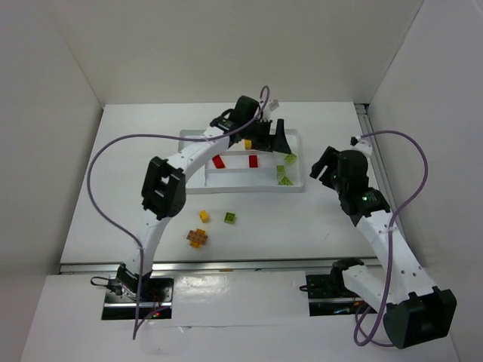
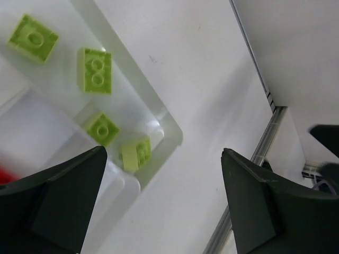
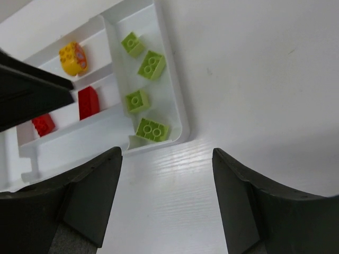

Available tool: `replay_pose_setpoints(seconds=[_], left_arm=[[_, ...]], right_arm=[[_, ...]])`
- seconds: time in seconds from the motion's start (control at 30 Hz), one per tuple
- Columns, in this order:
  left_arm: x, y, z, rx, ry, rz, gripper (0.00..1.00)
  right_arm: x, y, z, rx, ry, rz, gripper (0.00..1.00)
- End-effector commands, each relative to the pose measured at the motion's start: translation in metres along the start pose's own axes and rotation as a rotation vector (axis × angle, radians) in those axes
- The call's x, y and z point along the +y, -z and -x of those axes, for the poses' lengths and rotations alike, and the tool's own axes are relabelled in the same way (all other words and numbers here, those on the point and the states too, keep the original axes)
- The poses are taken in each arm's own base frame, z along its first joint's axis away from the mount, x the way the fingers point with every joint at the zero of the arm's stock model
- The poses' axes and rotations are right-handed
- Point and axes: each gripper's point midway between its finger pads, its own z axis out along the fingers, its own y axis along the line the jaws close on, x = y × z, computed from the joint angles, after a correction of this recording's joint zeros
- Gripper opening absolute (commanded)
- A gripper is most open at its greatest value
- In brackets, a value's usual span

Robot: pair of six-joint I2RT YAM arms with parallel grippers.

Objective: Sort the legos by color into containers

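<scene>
The white divided tray [image 1: 249, 188] lies at the table's middle back. Its right compartment holds several pale green bricks [image 3: 152, 64], which also show in the left wrist view [image 2: 96, 70]. Other compartments hold two red bricks [image 3: 88, 102] and a yellow brick [image 3: 73, 58]. A yellow brick [image 1: 204, 216], a green brick [image 1: 229, 218] and an orange-yellow brick [image 1: 197, 238] lie loose on the table in front of the tray. My left gripper [image 1: 273, 142] hangs open and empty above the tray's right end [image 2: 164, 206]. My right gripper [image 1: 323, 162] is open and empty just right of the tray [image 3: 167, 201].
White walls close in the table on the left, back and right. A metal rail [image 2: 265, 143] runs along the table's right edge. Purple cables loop off both arms. The tray's near right corner [image 3: 183, 121] lies just ahead of my right fingers.
</scene>
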Motion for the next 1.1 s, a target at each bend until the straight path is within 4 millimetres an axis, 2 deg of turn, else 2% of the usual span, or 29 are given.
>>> replay_pose_setpoints(seconds=[0.0, 0.03, 0.07, 0.1, 0.13, 0.17, 0.2, 0.27, 0.3, 0.33, 0.37, 0.4, 0.43, 0.47, 0.57, 0.6, 0.63, 0.67, 0.7, 0.77, 0.8, 0.83, 0.9, 0.97, 1.03, 1.07], left_arm=[[-0.063, 0.097, 0.045, -0.178, -0.215, 0.09, 1.0], [-0.06, 0.111, 0.041, -0.192, -0.222, 0.146, 1.0], [-0.057, 0.136, 0.024, -0.189, -0.229, 0.207, 1.0], [-0.037, 0.154, 0.025, -0.224, -0.208, 0.322, 1.0], [-0.023, 0.17, 0.018, -0.227, -0.186, 0.397, 1.0], [0.003, 0.202, 0.003, -0.224, -0.117, 0.537, 1.0], [0.015, 0.218, -0.007, -0.223, -0.084, 0.604, 1.0], [0.039, 0.254, -0.023, -0.249, 0.006, 0.729, 1.0], [0.059, 0.265, -0.048, -0.237, 0.073, 0.807, 0.99], [0.051, 0.289, -0.05, -0.304, 0.094, 0.819, 0.99], [0.056, 0.302, -0.056, -0.327, 0.123, 0.843, 0.99], [0.065, 0.308, -0.074, -0.318, 0.172, 0.879, 0.99], [0.066, 0.317, -0.078, -0.333, 0.194, 0.887, 1.0], [0.067, 0.33, -0.082, -0.356, 0.218, 0.898, 1.0], [0.074, 0.341, -0.087, -0.361, 0.251, 0.9, 1.0], [0.078, 0.347, -0.088, -0.372, 0.264, 0.911, 1.0], [0.078, 0.348, -0.088, -0.372, 0.271, 0.907, 1.0], [0.076, 0.35, -0.087, -0.376, 0.258, 0.905, 1.0], [0.079, 0.353, -0.087, -0.382, 0.266, 0.912, 1.0], [0.082, 0.356, -0.087, -0.383, 0.265, 0.92, 1.0], [0.082, 0.356, -0.089, -0.374, 0.268, 0.923, 1.0], [0.084, 0.359, -0.089, -0.374, 0.264, 0.931, 1.0], [0.086, 0.361, -0.088, -0.378, 0.27, 0.936, 1.0], [0.085, 0.36, -0.089, -0.37, 0.262, 0.927, 1.0], [0.089, 0.361, -0.091, -0.366, 0.272, 0.936, 1.0], [0.089, 0.361, -0.091, -0.366, 0.272, 0.936, 1.0]], right_arm=[[0.023, 0.0, -0.015, 0.066, 0.075, 0.153, 0.76], [0.042, 0.004, -0.028, 0.114, 0.103, 0.242, 0.76], [0.051, 0.002, -0.039, 0.153, 0.121, 0.268, 0.76], [0.059, 0.002, -0.051, 0.188, 0.131, 0.287, 0.76], [0.083, 0.012, -0.072, 0.241, 0.169, 0.355, 0.76], [0.089, 0.007, -0.086, 0.267, 0.177, 0.323, 0.78], [0.113, 0.022, -0.109, 0.31, 0.232, 0.385, 0.78], [0.126, 0.026, -0.137, 0.34, 0.293, 0.371, 0.82], [0.139, 0.032, -0.146, 0.343, 0.313, 0.397, 0.82], [0.154, 0.049, -0.168, 0.371, 0.374, 0.447, 0.85], [0.159, 0.046, -0.186, 0.394, 0.427, 0.445, 0.86], [0.172, 0.05, -0.188, 0.385, 0.469, 0.468, 0.87], [0.182, 0.056, -0.202, 0.404, 0.512, 0.494, 0.89], [0.181, 0.048, -0.22, 0.437, 0.567, 0.463, 0.89], [0.197, 0.046, -0.234, 0.453, 0.605, 0.473, 0.9], [0.197, 0.039, -0.244, 0.466, 0.618, 0.459, 0.9], [0.203, 0.037, -0.244, 0.46, 0.613, 0.465, 0.9], [0.198, 0.028, -0.245, 0.469, 0.598, 0.435, 0.9], [0.2, 0.024, -0.253, 0.486, 0.608, 0.429, 0.9], [0.207, 0.017, -0.255, 0.491, 0.597, 0.432, 0.9], [0.203, 0.01, -0.263, 0.521, 0.601, 0.406, 0.9], [0.209, 0.009, -0.264, 0.524, 0.597, 0.416, 0.9], [0.205, 0.005, -0.275, 0.554, 0.606, 0.396, 0.9], [0.214, 0.007, -0.276, 0.539, 0.597, 0.424, 0.9], [0.208, 0.005, -0.288, 0.571, 0.597, 0.419, 0.89], [0.212, 0.004, -0.289, 0.572, 0.588, 0.417, 0.87]])
